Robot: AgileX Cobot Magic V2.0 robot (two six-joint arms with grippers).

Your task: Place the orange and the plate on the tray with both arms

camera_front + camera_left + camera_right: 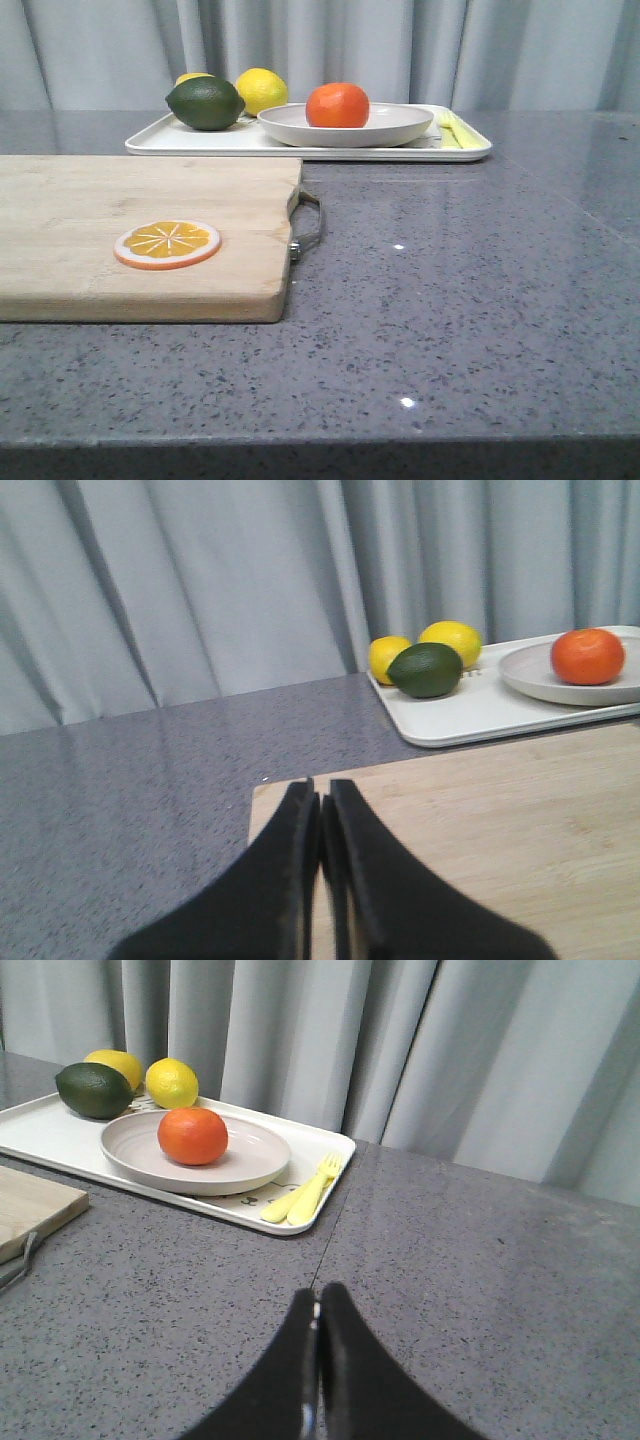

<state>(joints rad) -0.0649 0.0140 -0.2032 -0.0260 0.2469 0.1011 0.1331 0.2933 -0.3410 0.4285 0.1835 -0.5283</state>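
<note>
White tray [200, 143] already carries the plate [400, 130] with the orange [337, 105] sitting in it; left gripper [321, 820] and right gripper [317, 1325] both closed, empty, well clear; nothing apparently left.

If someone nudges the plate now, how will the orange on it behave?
The orange is round and glossy and sits loose in the plate, so it would probably roll. The plate's raised rim should catch a slow roll, though likely not a sharp jolt. The plate rests on the smooth tray, so it may slide easily.
</note>
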